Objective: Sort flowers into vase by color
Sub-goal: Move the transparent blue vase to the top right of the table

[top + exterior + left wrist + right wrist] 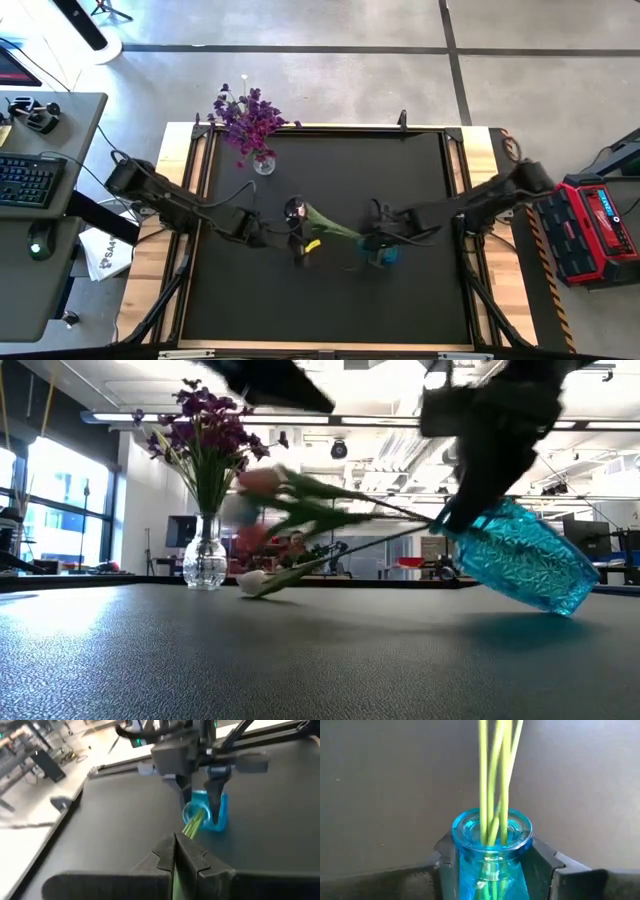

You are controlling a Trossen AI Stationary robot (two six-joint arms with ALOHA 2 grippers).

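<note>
Overhead, bright ceiling lights (180, 418); below, black textured table (300, 660).

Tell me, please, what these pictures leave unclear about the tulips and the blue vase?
- Tulip buds: blurred in the low view, so their colours and count stay uncertain.
- Blue vase: in the high view the right pincer covers most of it.
- Tulip stems: in the left wrist view the left pincer hides their upper length.

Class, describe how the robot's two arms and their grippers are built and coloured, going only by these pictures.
Both arms are dark, nearly black, made of jointed segments. The left arm carries a black cable looping beside it. The left gripper has two blocky dark fingers with stepped inner faces. The right gripper has similar dark, angular fingers. No readable markings show.
</note>
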